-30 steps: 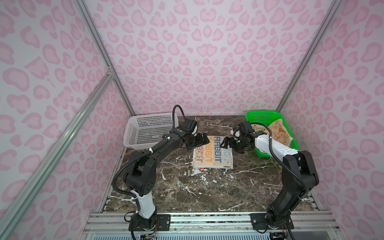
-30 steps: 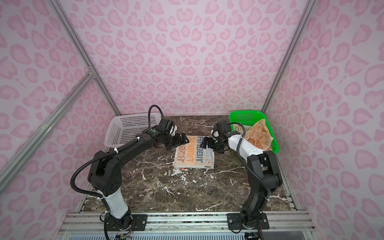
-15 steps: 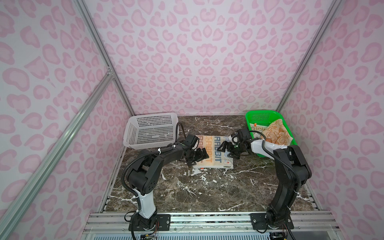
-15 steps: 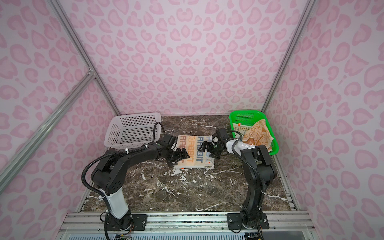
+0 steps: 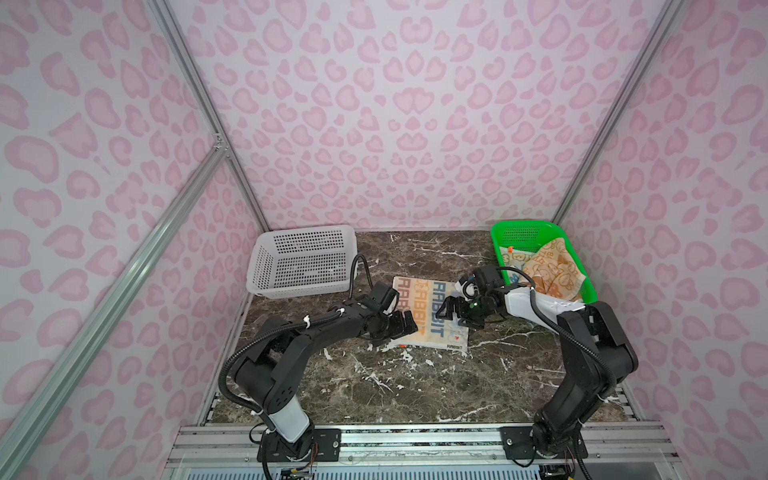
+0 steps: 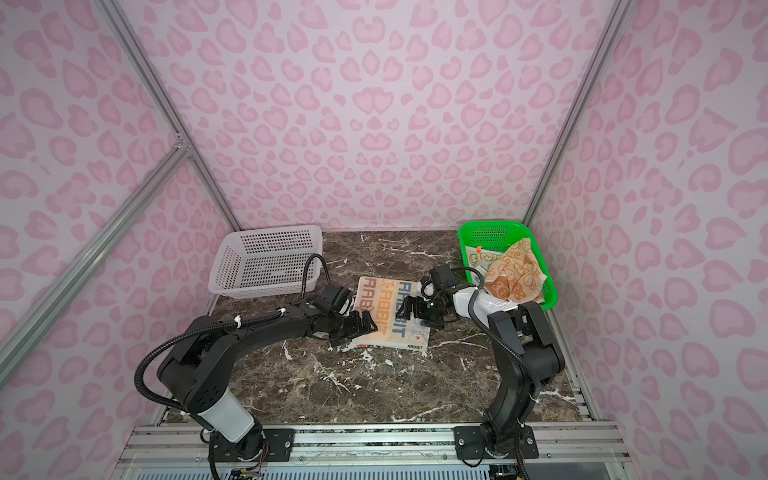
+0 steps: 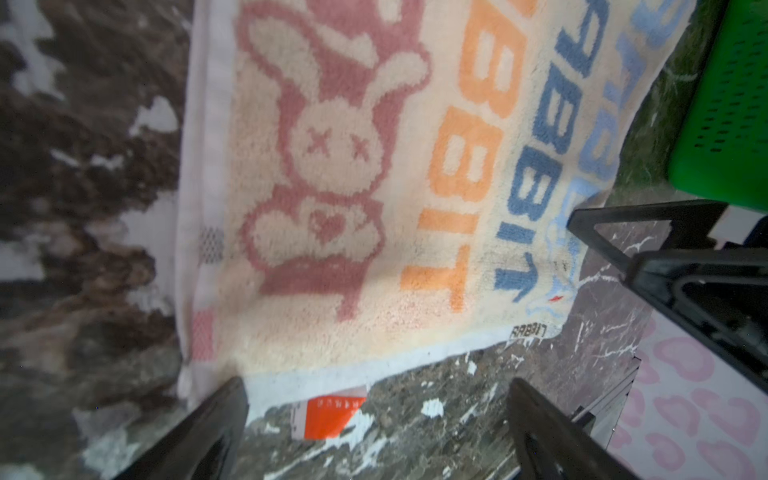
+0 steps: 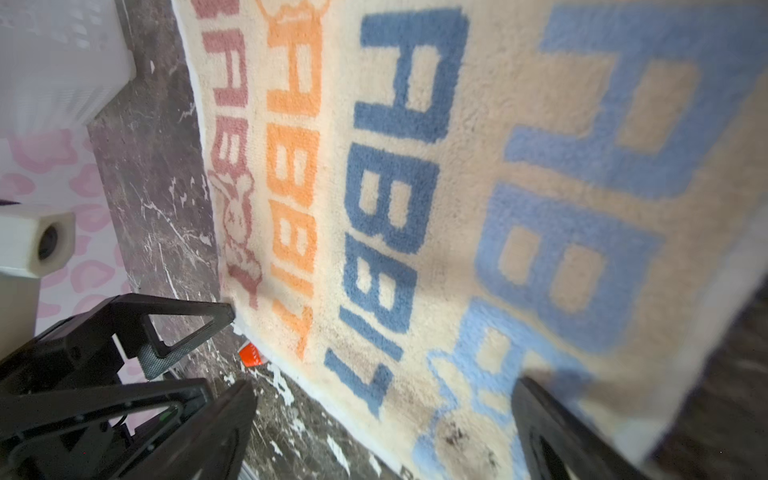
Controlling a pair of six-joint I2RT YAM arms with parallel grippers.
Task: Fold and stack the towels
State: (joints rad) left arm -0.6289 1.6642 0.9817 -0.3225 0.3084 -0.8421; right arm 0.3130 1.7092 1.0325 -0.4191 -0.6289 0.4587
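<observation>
Table (image 5: 399, 386): dark marble with white veins, carrying two baskets and one spread towel.
White basket (image 5: 305, 286): perforated plastic, far left corner of the table; part of the perforated floor in plain view in both top views.
Green basket (image 5: 521, 227): perforated plastic, far right corner of the table; holds two crumpled towels.
Orange towel (image 5: 555, 276): cream bunny print, heaped in the green basket, rising to its near right rim.
Pale towel (image 5: 514, 261): bunny print, in the same basket, partly under the orange towel; exact colour hard to tell.
Cream towel (image 5: 430, 309): "RABBIT" letters in orange and blue, flat and unfolded on the table between the two baskets, touching neither.
Orange tag (image 7: 328, 415): pokes out from the cream towel's near hem.
Left gripper (image 5: 405, 327): jaws spread wide, holding nothing, low at the cream towel's near left corner.
Right gripper (image 5: 453, 313): jaws spread wide, holding nothing, low over the cream towel's right side, toward its near corner.
</observation>
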